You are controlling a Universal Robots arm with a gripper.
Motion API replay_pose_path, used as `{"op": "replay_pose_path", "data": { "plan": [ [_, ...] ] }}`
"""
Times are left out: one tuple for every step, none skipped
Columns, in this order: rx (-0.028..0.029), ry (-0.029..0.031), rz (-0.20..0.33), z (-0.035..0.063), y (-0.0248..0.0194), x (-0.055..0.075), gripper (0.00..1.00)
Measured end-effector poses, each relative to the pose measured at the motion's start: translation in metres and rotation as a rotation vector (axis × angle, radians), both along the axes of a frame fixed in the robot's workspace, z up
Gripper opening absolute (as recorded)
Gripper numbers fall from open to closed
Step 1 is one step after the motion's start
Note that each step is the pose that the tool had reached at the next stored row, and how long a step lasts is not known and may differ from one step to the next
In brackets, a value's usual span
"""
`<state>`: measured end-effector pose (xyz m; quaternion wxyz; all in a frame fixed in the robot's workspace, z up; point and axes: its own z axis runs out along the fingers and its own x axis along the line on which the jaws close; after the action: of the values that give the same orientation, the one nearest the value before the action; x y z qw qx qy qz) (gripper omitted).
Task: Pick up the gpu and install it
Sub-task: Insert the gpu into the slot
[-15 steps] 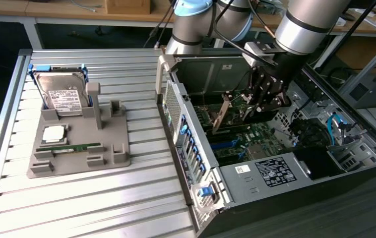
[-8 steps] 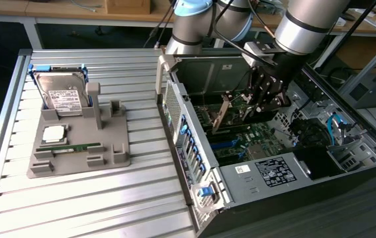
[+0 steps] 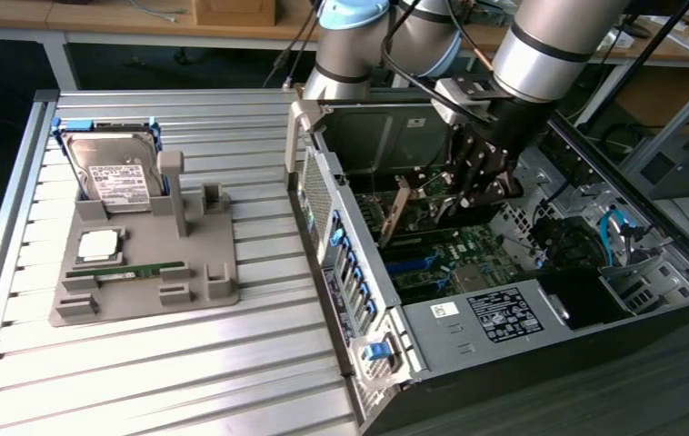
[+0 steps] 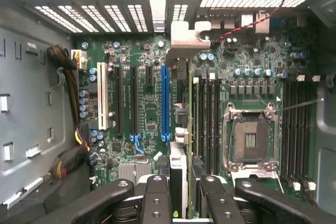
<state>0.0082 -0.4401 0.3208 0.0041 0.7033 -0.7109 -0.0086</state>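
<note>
My gripper [image 3: 475, 193] reaches down into the open computer case [image 3: 347, 272] and is shut on the gpu [image 3: 398, 214]. The card hangs on edge above the green motherboard [image 3: 466, 259]. In the wrist view the gpu [image 4: 180, 166] appears edge-on between my two black fingers [image 4: 157, 200], and its silvery end bracket [image 4: 184, 38] points toward the case's rear slot openings. The card's edge runs along the long blue slot [image 4: 165, 103], between that slot and the memory slots. Whether it touches the board cannot be told.
A grey holder [image 3: 205, 289] on the slatted table at the exterior view's left carries a hard drive [image 3: 114, 173], a processor [image 3: 100, 243] and a RAM stick [image 3: 126, 271]. Cable bundles [image 4: 71, 108] run along one case wall. The empty processor socket [image 4: 251, 140] lies beside the memory slots.
</note>
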Motion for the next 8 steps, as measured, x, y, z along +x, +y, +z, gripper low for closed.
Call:
{"op": "replay_pose_path", "data": {
  "plan": [
    [0.0001,0.0000,0.000,-0.0001,-0.0001,-0.0014,0.27],
    [0.0004,0.0000,0.000,-0.0003,-0.0003,-0.0037,0.27],
    [0.0008,0.0000,0.000,-0.0004,-0.0006,-0.0049,0.27],
    [0.0013,0.0000,0.000,-0.0004,-0.0009,-0.0056,0.27],
    [0.0016,0.0000,0.000,-0.0004,-0.0013,-0.0069,0.27],
    [0.0020,-0.0001,0.000,-0.0005,-0.0019,-0.0086,0.27],
    [0.0021,0.0000,0.000,-0.0006,-0.0023,-0.0096,0.27],
    [0.0022,-0.0001,0.000,-0.0008,-0.0026,-0.0105,0.27]
  ]
}}
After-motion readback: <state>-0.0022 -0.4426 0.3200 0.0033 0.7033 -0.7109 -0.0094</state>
